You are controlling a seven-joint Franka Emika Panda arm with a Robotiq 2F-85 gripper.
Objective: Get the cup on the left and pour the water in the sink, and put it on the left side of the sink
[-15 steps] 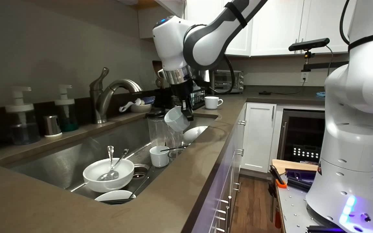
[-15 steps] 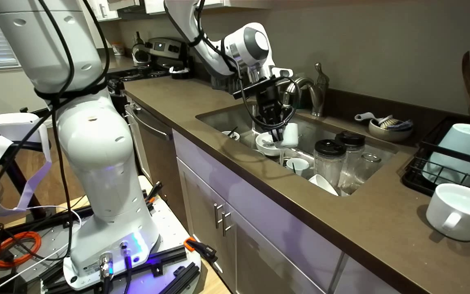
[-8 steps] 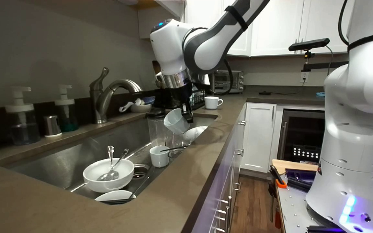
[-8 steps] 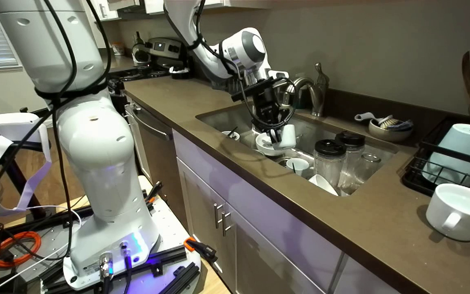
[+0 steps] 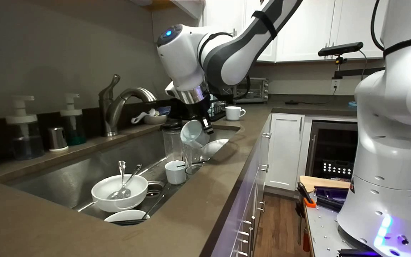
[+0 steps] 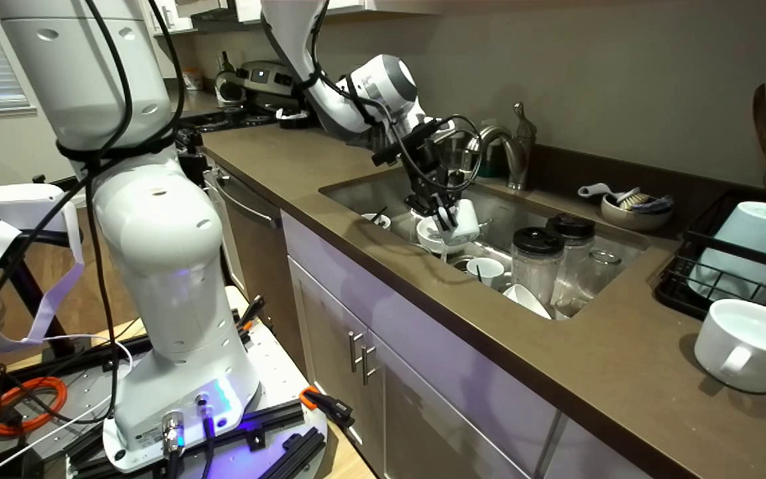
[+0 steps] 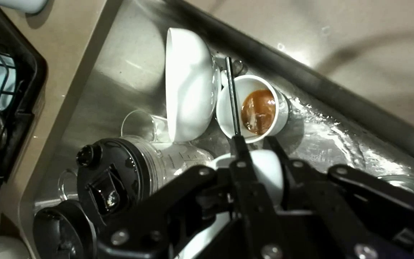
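The whitish cup (image 5: 195, 132) is held tilted over the sink (image 5: 66, 178), its mouth facing sideways and down in an exterior view. My gripper (image 6: 448, 221) is shut on the cup, whose side hangs at the fingers in both exterior views. A clear streak, like falling water, drops below the cup in both. From the wrist, the cup's white surface (image 7: 267, 171) shows between the fingers (image 7: 241, 151), which hide most of it; I cannot tell whether they grip wall or handle.
Inside the sink are a bowl with spoons (image 5: 120, 194), a small white cup (image 7: 257, 111) holding brown liquid, a tipped bowl (image 7: 191, 86) and black-lidded jars (image 6: 537, 243). The faucet (image 5: 137, 94) rises behind. A mug (image 6: 749, 346) and dish rack (image 6: 742, 279) occupy the counter.
The wrist has swung lower and rotated, tipping the cup further with its mouth lower. The cup itself has stayed near the same spot over the sink; the grip is unchanged.
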